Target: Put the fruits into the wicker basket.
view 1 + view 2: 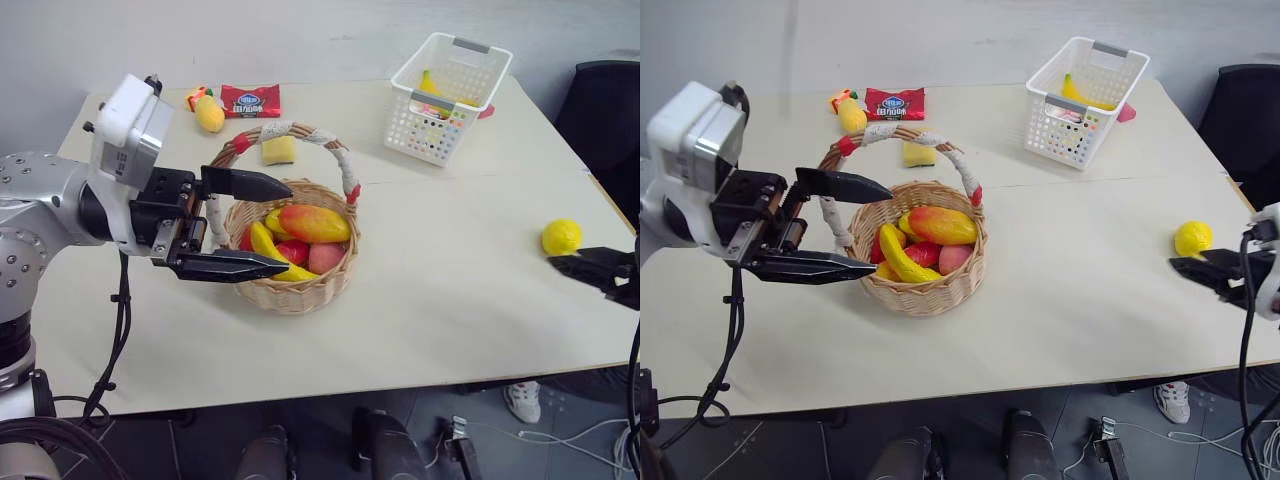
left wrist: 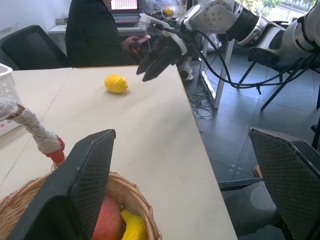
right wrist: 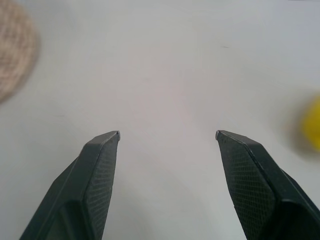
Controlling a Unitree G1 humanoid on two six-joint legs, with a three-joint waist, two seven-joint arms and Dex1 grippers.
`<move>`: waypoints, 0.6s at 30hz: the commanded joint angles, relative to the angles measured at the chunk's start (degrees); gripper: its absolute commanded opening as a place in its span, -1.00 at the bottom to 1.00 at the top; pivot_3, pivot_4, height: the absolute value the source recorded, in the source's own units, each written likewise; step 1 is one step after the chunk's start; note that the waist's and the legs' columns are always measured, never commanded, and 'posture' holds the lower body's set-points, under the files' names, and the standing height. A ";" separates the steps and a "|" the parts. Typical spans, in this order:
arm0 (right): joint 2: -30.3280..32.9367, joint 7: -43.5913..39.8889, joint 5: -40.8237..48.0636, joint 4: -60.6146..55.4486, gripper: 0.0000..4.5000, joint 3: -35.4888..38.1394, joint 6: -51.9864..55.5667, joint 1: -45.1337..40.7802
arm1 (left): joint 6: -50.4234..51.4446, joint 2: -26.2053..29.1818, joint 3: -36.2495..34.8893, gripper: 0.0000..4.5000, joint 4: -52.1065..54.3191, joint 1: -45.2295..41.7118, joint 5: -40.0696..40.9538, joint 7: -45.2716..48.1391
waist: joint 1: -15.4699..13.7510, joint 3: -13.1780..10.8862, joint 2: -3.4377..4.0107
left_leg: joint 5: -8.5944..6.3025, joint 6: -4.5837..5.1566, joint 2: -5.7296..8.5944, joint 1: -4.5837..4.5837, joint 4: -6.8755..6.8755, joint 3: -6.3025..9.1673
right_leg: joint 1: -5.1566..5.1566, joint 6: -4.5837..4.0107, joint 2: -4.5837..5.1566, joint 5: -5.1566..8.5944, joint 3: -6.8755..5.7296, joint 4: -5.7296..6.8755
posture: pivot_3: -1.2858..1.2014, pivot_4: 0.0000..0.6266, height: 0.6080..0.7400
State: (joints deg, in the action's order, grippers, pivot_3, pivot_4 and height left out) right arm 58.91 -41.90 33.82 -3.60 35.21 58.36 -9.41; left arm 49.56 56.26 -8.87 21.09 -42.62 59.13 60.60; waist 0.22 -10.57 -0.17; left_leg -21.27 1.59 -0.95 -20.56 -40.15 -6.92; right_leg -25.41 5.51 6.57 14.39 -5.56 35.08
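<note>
The wicker basket (image 1: 300,293) stands mid-table, its wrapped handle (image 1: 290,130) arching over it. It holds a yellow banana (image 1: 266,246) among orange and red fruits. My left gripper (image 1: 290,227) hovers open and empty over the basket's left side, one finger above the rim and one in front of it. The bumpy yellow lemon (image 1: 561,237) lies alone on the table at the right. Just below and beside it, my right gripper (image 1: 1176,265) points toward it, apart from it. In the right wrist view its fingers (image 3: 102,160) stand open with bare table between them and the lemon (image 3: 315,131) off to one side.
A white perforated basket (image 1: 447,95) at the back right holds another banana (image 1: 430,84). A red snack packet (image 1: 250,100), a yellow sponge (image 1: 278,150) and a small yellow toy fruit (image 1: 209,114) lie behind the wicker basket. A black chair (image 1: 605,110) stands off the right edge. A person (image 2: 95,30) sits beyond the table.
</note>
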 commanded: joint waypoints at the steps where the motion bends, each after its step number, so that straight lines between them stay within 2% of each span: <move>1: -1.50 4.70 -5.13 8.92 0.42 -3.74 -7.37 -6.60 | -0.14 -0.27 -1.17 1.00 0.68 -1.65 -0.02 -1.16 | 0.31 0.00 0.00 | 0.00 -0.01 -0.04 0.06 0.01 -0.05 | 0.01 0.00 -0.04 0.00 0.06 0.00 | 0.03 -0.52 1.00; 4: -4.13 7.87 -8.93 19.21 0.70 -8.48 -12.17 -14.59 | 0.58 -0.17 -1.57 1.00 0.88 -1.91 0.07 -2.42 | 0.27 0.00 0.01 | 0.01 -0.04 -0.04 0.14 0.08 -0.12 | 0.01 -0.01 -0.05 0.01 0.15 0.01 | 0.03 -0.52 1.00; 6: -5.55 10.06 -12.30 25.94 0.98 -11.60 -16.42 -19.46 | 1.18 0.07 -2.06 1.00 1.15 -1.92 0.51 -2.93 | 0.47 -0.01 0.03 | 0.03 -0.06 -0.06 0.14 0.10 -0.13 | 0.01 -0.01 -0.07 0.01 0.15 0.09 | 0.03 -0.52 1.00; 12: -7.93 19.70 -18.93 43.96 0.98 -14.59 -25.88 -31.95 | 3.59 1.23 -4.43 1.00 2.95 -0.95 2.84 -5.21 | 0.54 -0.06 0.12 | 0.03 -0.06 -0.22 0.05 0.12 -0.05 | -0.02 -0.01 -0.02 0.01 0.09 0.11 | 0.03 -0.52 1.00; 18: -9.18 21.00 -22.09 54.71 0.98 -16.72 -32.98 -37.26 | 5.22 1.84 -6.50 1.00 4.53 0.42 4.74 -7.48 | 0.68 -0.06 0.11 | 0.03 -0.06 -0.33 0.04 0.13 -0.04 | -0.01 -0.01 -0.04 0.01 0.06 0.05 | 0.03 -0.52 1.00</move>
State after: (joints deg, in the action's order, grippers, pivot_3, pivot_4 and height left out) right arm 49.62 -21.58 12.48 49.19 18.35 27.95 -45.49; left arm 54.74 57.18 -13.15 24.27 -42.04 62.61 53.79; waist 0.90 -10.63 -0.06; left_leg -21.24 1.53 -1.28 -20.53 -40.03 -6.96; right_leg -25.42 5.50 6.53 14.39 -5.49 35.14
